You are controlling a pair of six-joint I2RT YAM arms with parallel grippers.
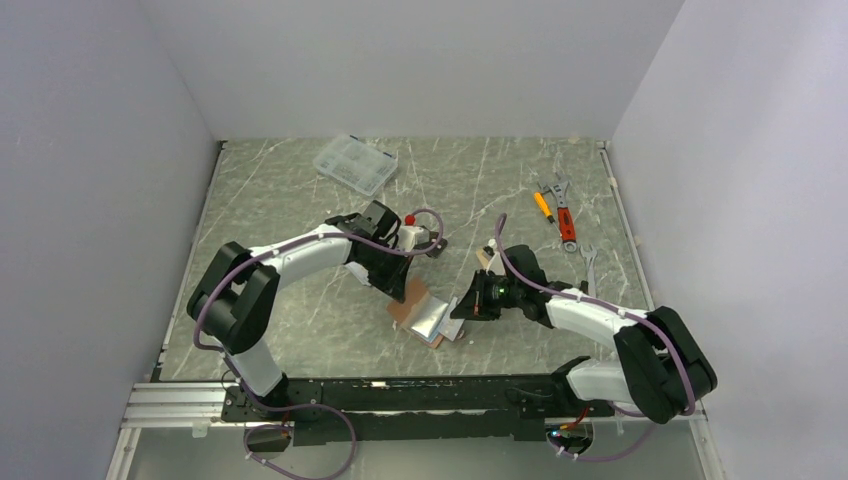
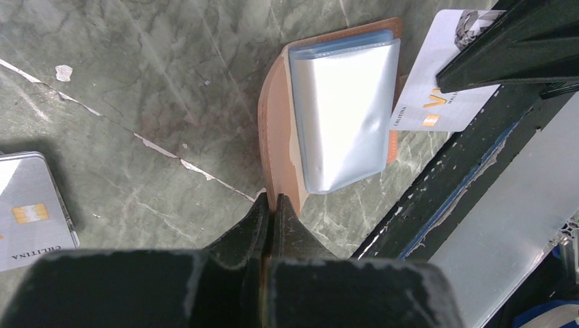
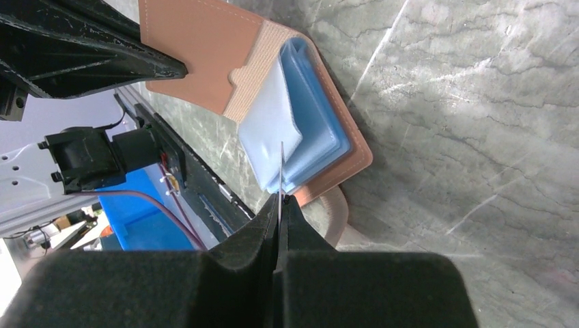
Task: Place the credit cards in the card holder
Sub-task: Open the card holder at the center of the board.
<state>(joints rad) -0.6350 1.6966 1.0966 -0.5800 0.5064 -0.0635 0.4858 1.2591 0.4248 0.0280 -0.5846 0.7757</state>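
Note:
The pinkish-brown card holder [image 1: 418, 308] lies open on the table, its clear sleeves [image 2: 341, 102] facing up. My left gripper [image 2: 273, 202] is shut on the holder's flap [image 3: 198, 48] and holds it raised. My right gripper [image 3: 280, 198] is shut on a silver-grey card [image 2: 437, 92]. In the right wrist view the card is edge-on [image 3: 280, 167], with its tip at the near edge of the sleeves [image 3: 300, 130]. A second silver-grey card [image 2: 27, 215] lies flat on the table. A thin orange edge [image 2: 392, 147] shows beside the sleeves. The black card is out of view.
A clear plastic compartment box [image 1: 355, 163] stands at the back. Wrenches and a screwdriver [image 1: 558, 210] lie at the back right. The black and aluminium rail [image 2: 478, 198] of the table's near edge runs close in front of the holder.

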